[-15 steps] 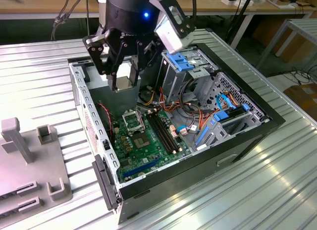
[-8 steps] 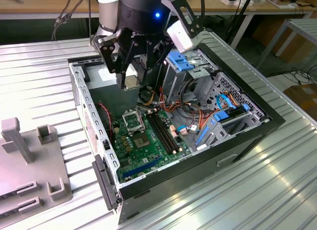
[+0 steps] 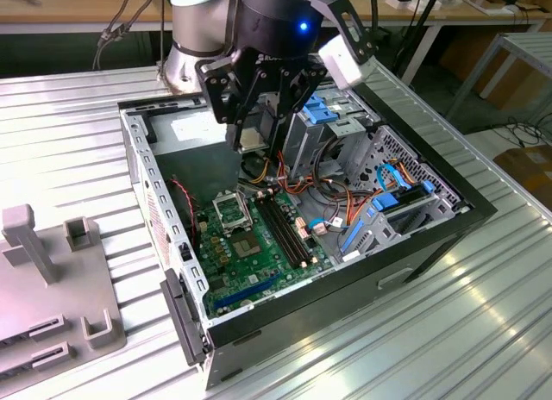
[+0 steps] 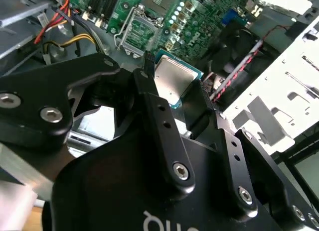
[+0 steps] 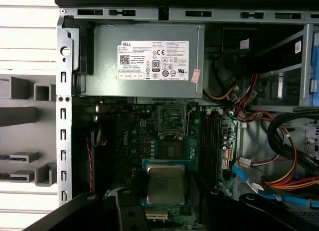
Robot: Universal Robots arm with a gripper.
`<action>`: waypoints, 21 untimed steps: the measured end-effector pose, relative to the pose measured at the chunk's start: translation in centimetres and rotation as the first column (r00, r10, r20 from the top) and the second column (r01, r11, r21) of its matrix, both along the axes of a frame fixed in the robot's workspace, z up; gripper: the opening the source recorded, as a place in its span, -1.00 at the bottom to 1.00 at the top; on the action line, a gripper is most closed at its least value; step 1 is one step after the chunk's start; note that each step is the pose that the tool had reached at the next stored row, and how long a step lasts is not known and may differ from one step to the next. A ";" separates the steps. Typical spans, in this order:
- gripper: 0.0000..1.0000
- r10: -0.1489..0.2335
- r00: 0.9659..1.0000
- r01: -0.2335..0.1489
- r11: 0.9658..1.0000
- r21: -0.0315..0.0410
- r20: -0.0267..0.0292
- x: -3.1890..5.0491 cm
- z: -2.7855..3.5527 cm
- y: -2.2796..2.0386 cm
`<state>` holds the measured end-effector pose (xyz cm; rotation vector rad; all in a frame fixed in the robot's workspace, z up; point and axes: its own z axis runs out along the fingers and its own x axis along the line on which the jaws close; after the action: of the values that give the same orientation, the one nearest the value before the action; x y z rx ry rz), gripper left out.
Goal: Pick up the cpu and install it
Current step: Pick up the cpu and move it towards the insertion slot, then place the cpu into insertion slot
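Observation:
My gripper (image 3: 253, 143) is shut on the cpu (image 3: 249, 138), a thin square chip with a silver-grey metal face, held by two opposite edges. It hangs above the open computer case (image 3: 483, 212), over the back part of the green motherboard (image 3: 259, 271). In both wrist views the cpu (image 4: 172, 77) (image 5: 165, 183) sits between the black fingers (image 4: 149, 99), level and clear of the board. The silver-framed socket (image 3: 231, 212) (image 4: 139, 34) (image 5: 172, 119) lies open below, with nothing in it.
A grey chip (image 3: 248, 245) is fixed to the board beside the socket. Memory slots (image 3: 283, 229), coloured cables (image 3: 328, 193), a blue-tabbed drive cage (image 3: 392, 202) and the power supply (image 5: 144, 61) crowd the case. A grey fixture (image 3: 52, 279) stands on the ribbed table at the exterior view's left.

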<state>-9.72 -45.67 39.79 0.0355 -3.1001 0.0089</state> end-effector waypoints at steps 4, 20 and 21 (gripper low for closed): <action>-0.05 -0.001 1.000 0.001 1.000 0.000 0.000 0.81 -0.01 -0.01; -0.05 -0.001 1.000 0.001 1.000 0.000 0.000 0.84 -0.01 0.00; -0.05 -0.001 1.000 0.001 1.000 0.000 0.000 0.84 -0.01 0.00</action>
<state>-8.89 -45.67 39.78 0.0347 -3.1002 0.0089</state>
